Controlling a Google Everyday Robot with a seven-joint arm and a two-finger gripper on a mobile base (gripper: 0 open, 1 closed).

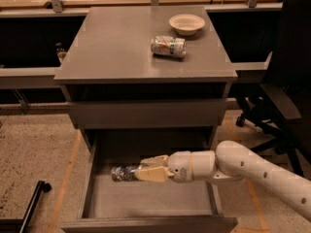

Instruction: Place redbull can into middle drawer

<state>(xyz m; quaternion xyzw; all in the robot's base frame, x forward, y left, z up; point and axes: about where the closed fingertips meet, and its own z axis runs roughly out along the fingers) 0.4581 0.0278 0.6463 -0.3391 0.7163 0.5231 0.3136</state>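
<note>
Low in the frame we see the gripper [148, 171] reaching into the open middle drawer [88, 188], jaws pinching the redbull can [122, 173], which lies sideways. Upper centre, the cabinet's top surface [107, 47] carries a toppled white-and-green can [168, 46] and a bowl [187, 23].

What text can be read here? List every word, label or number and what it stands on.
No text can be read.
The redbull can, by the gripper inside the middle drawer: markings illegible.
The white-and-green can on the cabinet top: label illegible.
</note>
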